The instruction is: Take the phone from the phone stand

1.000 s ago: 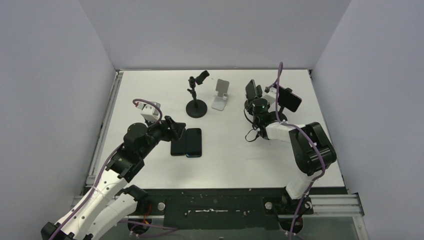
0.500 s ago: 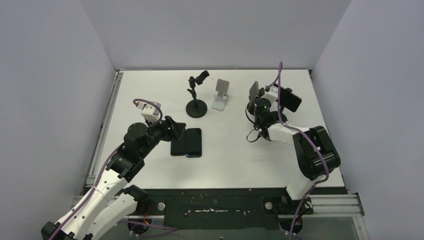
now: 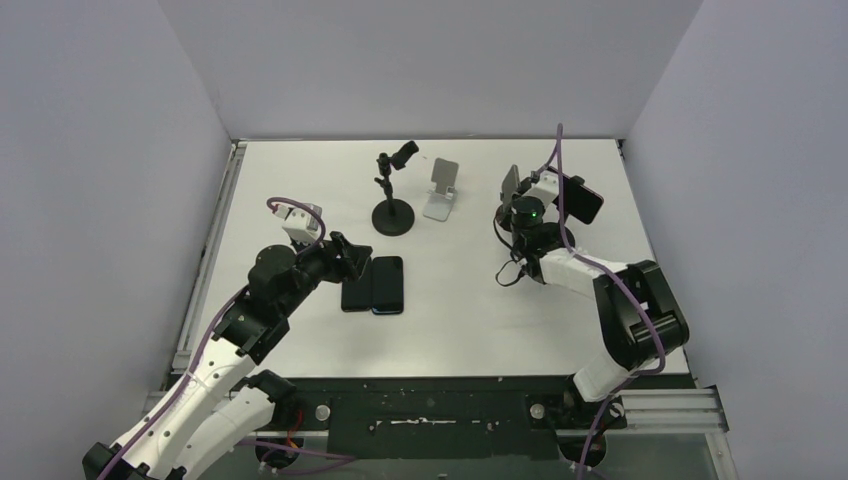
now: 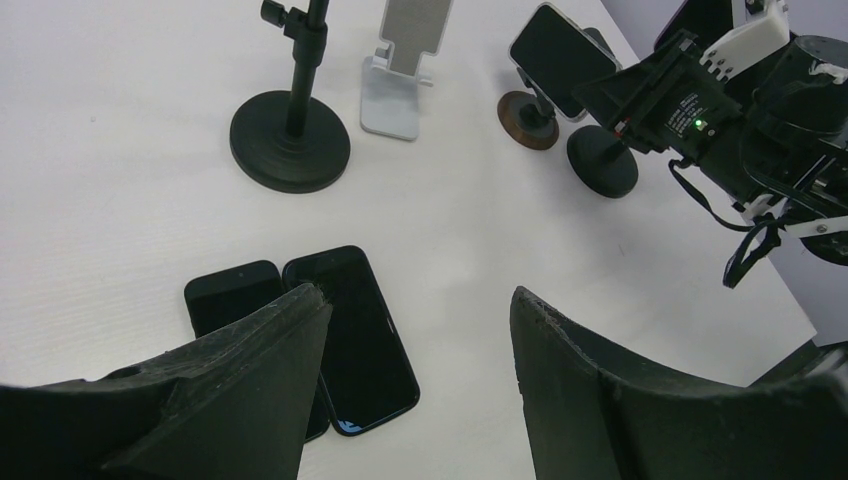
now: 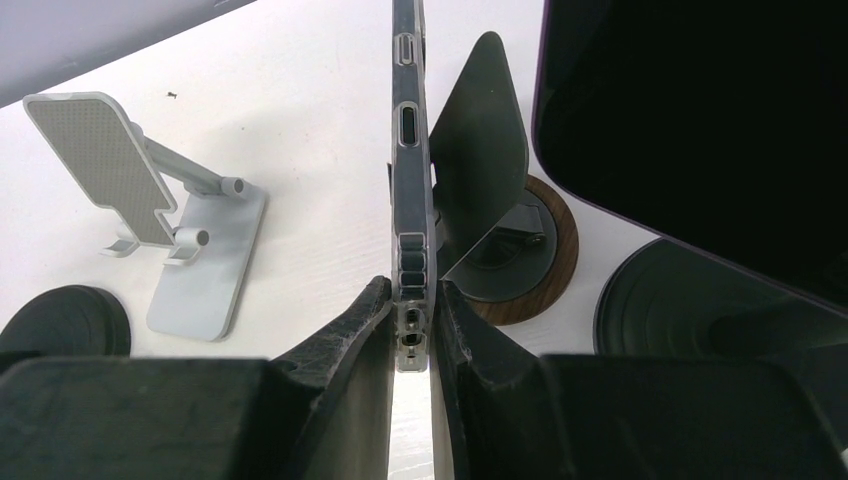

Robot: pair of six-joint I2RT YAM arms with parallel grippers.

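Toward the far right corner of the worktop (image 3: 460,300), right pincer (image 5: 411,325) is clenched on the edge of the clear-cased phone (image 5: 408,150), which stands upright just beside the backplate of the wood-based phone stand (image 5: 530,290) (cannot tell if they touch). Grasp done; lift clear and set-down left. Left pincer (image 4: 418,300) released, hovering over two flat phones (image 4: 350,330) nearer the left edge

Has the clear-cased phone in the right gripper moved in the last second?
Yes. The clear-cased phone, pinched in the right gripper, has shifted slightly right in the top view, away from the white folding stand.
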